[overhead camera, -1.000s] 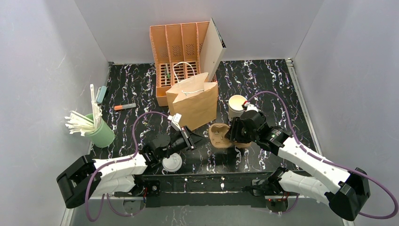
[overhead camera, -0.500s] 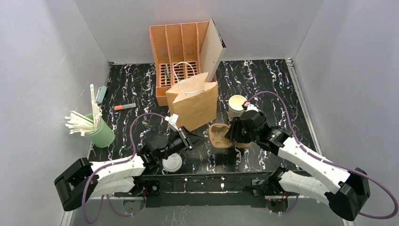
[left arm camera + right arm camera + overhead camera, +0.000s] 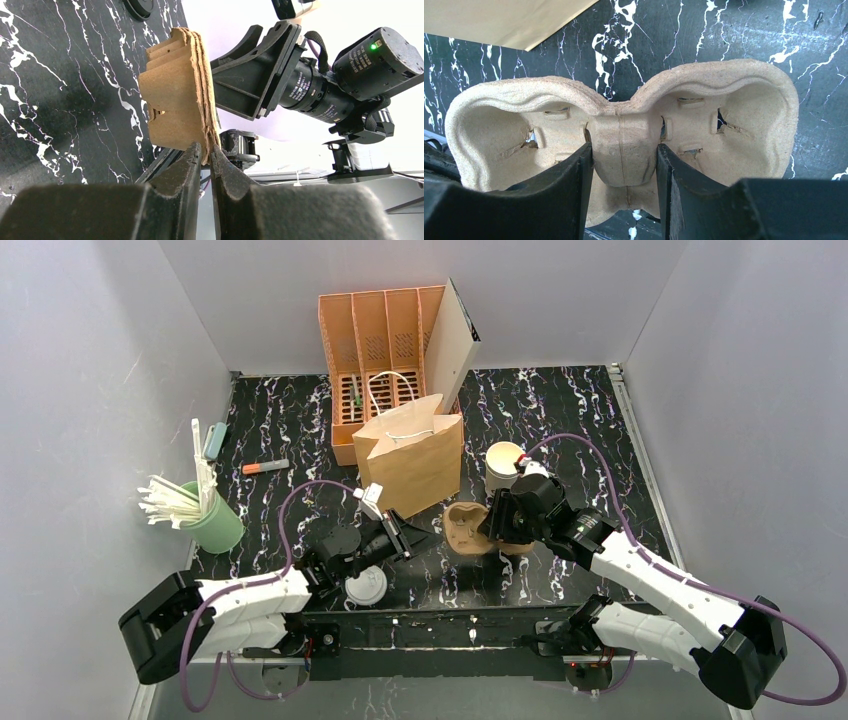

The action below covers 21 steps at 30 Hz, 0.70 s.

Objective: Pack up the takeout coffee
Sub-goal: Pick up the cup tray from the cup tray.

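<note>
**Q:** What is shown from above?
**A:** The paper cup [image 3: 503, 465] is stood open on the black marbled bench [image 3: 560, 410]. It is just right of the paper bag [image 3: 410, 455] and behind the right end effector [image 3: 497, 523]. A flat white lid [image 3: 365, 587] lies near the left arm. Grey walls [image 3: 100, 390] enclose the bench.

**Q:** And at the wrists?
**A:** The left end effector [image 3: 207, 150] is nearly closed. Whether it touches the pulp carrier [image 3: 175, 95] cannot be told. The right end effector is clamped on the carrier's central ridge.

The black lid [image 3: 139, 6] is cut off by the top edge of the left wrist view. From above, the right claw [image 3: 490, 528] hides part of the cup carrier [image 3: 462, 527], and its wrist covers the white cup [image 3: 500, 455] low down. Whether the left claw [image 3: 204, 152] pinches the cup carrier's edge cannot be told.
</note>
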Motion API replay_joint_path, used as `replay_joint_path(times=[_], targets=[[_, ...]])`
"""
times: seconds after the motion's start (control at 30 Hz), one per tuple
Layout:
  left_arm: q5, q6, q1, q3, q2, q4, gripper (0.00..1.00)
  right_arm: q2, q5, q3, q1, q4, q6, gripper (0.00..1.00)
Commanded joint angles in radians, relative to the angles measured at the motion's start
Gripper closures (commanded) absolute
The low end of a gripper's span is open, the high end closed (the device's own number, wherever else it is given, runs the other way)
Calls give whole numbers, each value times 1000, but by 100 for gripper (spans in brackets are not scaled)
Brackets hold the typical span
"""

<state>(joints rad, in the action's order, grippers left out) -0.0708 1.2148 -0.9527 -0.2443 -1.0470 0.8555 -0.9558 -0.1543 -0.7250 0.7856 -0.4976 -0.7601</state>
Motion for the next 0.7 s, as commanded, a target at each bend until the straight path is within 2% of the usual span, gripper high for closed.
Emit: replay_joint_path(times=[0.0,0.67], targets=[[-16,-15,-3,-39,-12,4,88,11,1,-27,-3,34,-4,61],[-50,-29,-4,-92,-104,4,88,14,81,-21,-3,71,-2,63]])
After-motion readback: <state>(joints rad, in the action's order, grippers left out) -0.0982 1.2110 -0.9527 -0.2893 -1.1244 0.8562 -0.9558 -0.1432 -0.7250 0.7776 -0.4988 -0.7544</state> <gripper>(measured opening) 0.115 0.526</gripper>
